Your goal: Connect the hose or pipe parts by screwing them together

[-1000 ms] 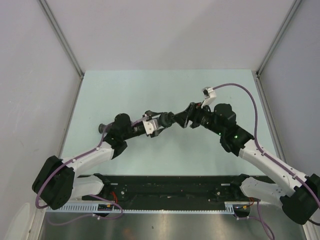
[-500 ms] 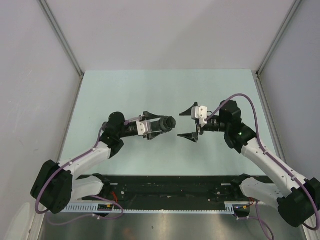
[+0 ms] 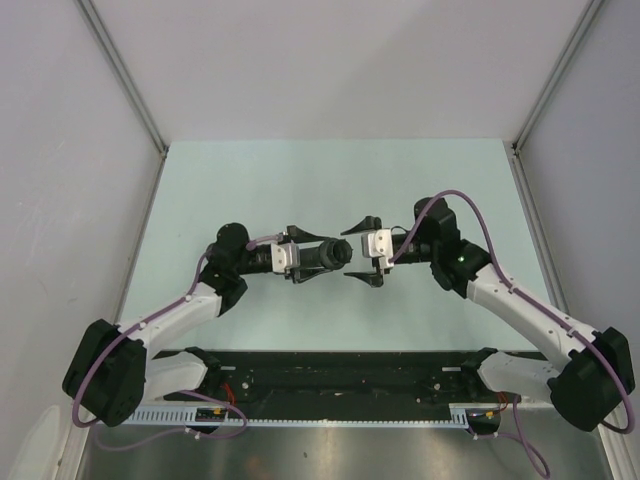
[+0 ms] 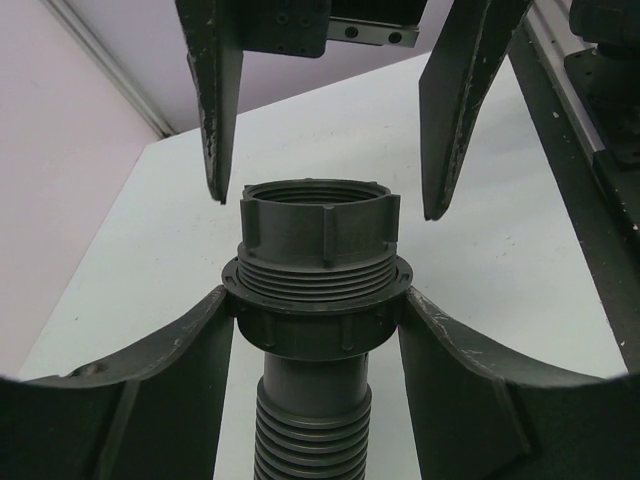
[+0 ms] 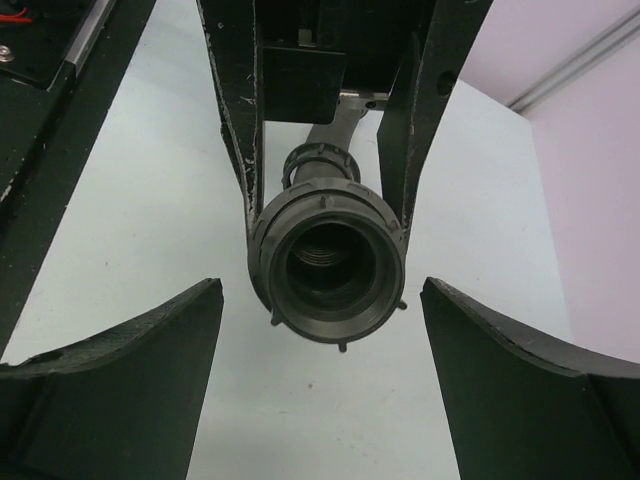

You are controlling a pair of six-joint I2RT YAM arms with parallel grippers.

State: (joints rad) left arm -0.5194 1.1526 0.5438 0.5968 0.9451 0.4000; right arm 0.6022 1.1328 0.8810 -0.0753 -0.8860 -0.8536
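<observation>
Walls (image 3: 90, 200) are hemming the counter (image 3: 300, 180) on the left, right and far sides, and a black rail (image 3: 340, 372) is running along its near edge. Two arms are reaching in, and their claws are meeting over mid-counter, well apart from every wall. The left claw (image 3: 312, 254) is clamping one pipe (image 4: 318, 310) by its collar, holding it roughly level with the ribbed hose trailing back toward the wrist. One nut (image 4: 318, 225) is sitting on the pipe's threaded end, with a few threads showing below it and its open mouth facing the right arm. The right claw (image 3: 345, 252) is standing wide apart, its two fingers (image 4: 215, 100) flanking the nut's tip without touching it.
</observation>
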